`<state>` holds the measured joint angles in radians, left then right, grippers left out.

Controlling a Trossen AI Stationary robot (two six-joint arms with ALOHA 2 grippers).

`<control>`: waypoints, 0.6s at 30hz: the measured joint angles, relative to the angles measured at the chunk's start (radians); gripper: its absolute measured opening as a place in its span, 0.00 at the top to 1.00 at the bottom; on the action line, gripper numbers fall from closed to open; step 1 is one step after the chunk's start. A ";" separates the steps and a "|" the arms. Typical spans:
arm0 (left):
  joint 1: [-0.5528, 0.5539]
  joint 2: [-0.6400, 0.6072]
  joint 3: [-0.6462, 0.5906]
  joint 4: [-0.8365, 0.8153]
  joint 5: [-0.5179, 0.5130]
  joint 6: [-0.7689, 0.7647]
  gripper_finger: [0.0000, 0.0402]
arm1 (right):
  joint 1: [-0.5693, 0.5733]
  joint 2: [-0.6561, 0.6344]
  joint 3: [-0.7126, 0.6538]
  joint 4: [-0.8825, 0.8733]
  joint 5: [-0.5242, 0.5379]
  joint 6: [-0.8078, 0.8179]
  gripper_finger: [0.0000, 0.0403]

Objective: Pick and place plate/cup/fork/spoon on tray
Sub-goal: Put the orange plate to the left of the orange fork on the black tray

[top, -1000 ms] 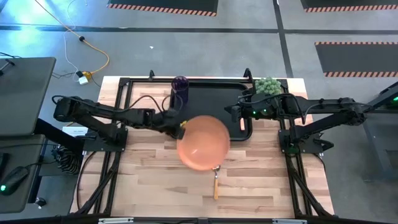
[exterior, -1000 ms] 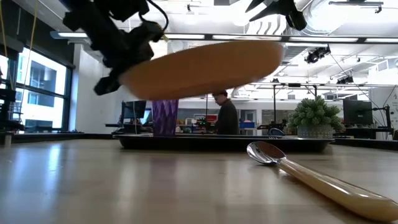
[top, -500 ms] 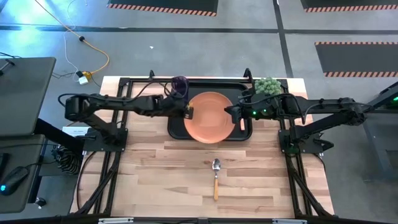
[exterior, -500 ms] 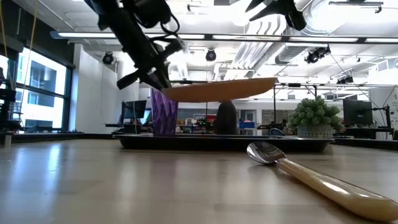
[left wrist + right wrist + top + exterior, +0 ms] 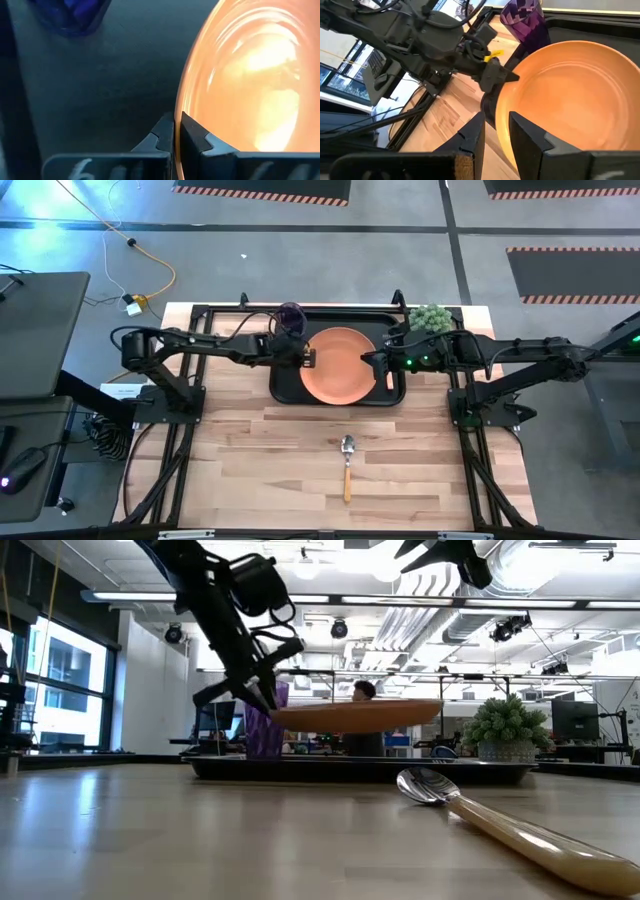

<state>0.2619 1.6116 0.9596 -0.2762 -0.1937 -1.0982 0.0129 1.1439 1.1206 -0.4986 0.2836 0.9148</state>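
Plate [image 5: 340, 367] pinched by its rim in left gripper [image 5: 305, 360], level just above tray [image 5: 283, 391] for setdown; right gripper [image 5: 372, 363] waits slightly parted beside plate.

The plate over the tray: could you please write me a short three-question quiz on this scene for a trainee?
1. True or false: the left tool grips the plate by its rim, while the right tool hangs open at the plate's opposite edge.
2. Multiple choice: where does the spoon lie?
A. on the tray
B. on the table, outside the tray
C. inside the cup
3. Short answer: going by the low view, does the plate rest on the tray yet?

Key
1. True.
2. B.
3. No; it is held roughly level, with a gap above the tray.
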 joint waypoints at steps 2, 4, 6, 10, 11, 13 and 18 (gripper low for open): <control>0.000 0.024 0.000 0.015 0.001 -0.025 1.00 | 0.000 0.000 0.000 -0.003 -0.004 0.000 0.80; 0.000 0.044 0.000 0.019 0.006 -0.027 1.00 | 0.000 0.000 0.000 -0.007 -0.004 0.000 0.80; 0.002 0.061 0.000 0.019 0.011 -0.036 1.00 | 0.000 0.000 0.000 -0.015 -0.004 0.000 0.80; 0.012 0.078 0.000 0.015 0.027 -0.043 1.00 | 0.000 0.000 0.000 -0.034 -0.006 0.000 0.80; 0.016 0.079 0.000 0.014 0.027 -0.044 1.00 | 0.000 0.000 0.000 -0.038 -0.006 0.000 0.80; 0.026 0.078 0.000 0.014 0.027 -0.043 1.00 | 0.000 0.000 0.000 -0.044 -0.006 0.000 0.80; 0.060 0.078 0.000 0.011 0.027 -0.035 1.00 | 0.000 0.000 0.000 -0.044 -0.006 0.000 0.80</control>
<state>0.3217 1.6897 0.9596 -0.2651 -0.1665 -1.1334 0.0132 1.1439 1.1206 -0.5424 0.2774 0.9146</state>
